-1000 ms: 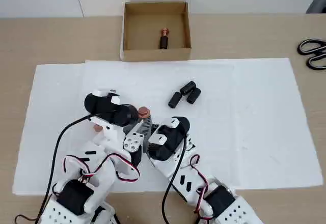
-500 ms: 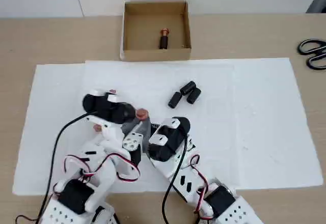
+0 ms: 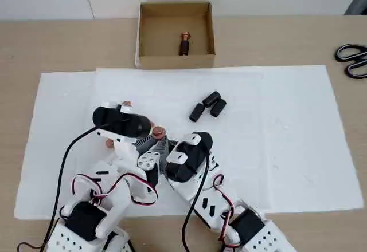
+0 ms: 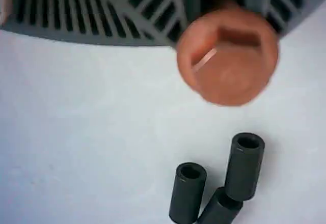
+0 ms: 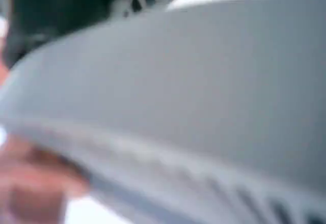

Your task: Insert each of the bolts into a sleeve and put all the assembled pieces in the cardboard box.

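Evidently mid-assembly, two white robot arms meet low over a white paper sheet [image 3: 287, 149] on a pale wooden table [image 3: 34, 46]. Farthest left, copper-coloured bits [image 3: 109, 143] peek out beside the left arm and are probably spare bolts.

The left gripper [image 3: 150, 143] and right gripper [image 3: 166, 149] sit close together beside one raised bolt [image 3: 159, 132]. Whether either gripper is closed, and which one carries the bolt, cannot be told.

To do this step well, the bolt's shank should line up straight with a sleeve's bore before any push, since a slight tilt would likely jam it at the rim (slow pressure along the axis seems wisest).

Farther back, the cardboard box [image 3: 172, 62] holds one assembled piece [image 3: 184, 43], lying near its middle. To the right of the grippers, three loose sleeves [image 3: 207, 106] lie touching in a cluster on the paper. Scissors [image 3: 351, 58] rest at the table's far right edge.

The bolt's head is copper-toned, round and smooth with a faint sheen, and the left wrist view shows it against ribbed grey plastic. The sleeves are short matte black tubes, open-ended and thick-walled, and likely to roll on the smooth paper. The box is plain brown card with upright walls.
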`<state>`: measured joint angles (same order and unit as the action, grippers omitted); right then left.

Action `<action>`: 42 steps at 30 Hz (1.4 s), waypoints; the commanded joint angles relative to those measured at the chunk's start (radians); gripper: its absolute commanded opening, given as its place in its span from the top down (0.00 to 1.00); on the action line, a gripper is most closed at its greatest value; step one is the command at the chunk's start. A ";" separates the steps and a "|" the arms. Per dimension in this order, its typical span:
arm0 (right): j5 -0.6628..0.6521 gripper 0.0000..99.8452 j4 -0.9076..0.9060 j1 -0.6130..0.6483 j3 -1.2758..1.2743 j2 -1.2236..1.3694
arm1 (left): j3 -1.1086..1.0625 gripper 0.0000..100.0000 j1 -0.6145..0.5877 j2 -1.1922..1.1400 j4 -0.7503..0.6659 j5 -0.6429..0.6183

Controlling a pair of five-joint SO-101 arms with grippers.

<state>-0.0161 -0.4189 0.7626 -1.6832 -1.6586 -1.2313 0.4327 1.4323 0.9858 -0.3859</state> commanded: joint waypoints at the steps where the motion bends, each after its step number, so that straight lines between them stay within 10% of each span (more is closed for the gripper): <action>1: 0.002 1.00 0.005 -0.004 -0.008 -0.028 | -0.004 1.00 -0.006 -0.002 0.028 -0.002; 21: 0.002 1.00 0.005 -0.004 -0.008 -0.025 | 0.309 0.75 -0.153 -0.002 0.284 0.005; 31: -0.003 1.00 -0.002 -0.163 0.002 -0.021 | 0.384 0.75 -0.634 -0.002 0.344 0.318; 42: -0.077 1.00 -0.173 -0.394 0.717 0.398 | 0.268 0.75 -0.723 -0.002 0.402 0.318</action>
<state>-0.0652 -0.6045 0.4112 -1.2597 -1.4745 -0.9551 -0.2854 1.4246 1.4032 -0.0667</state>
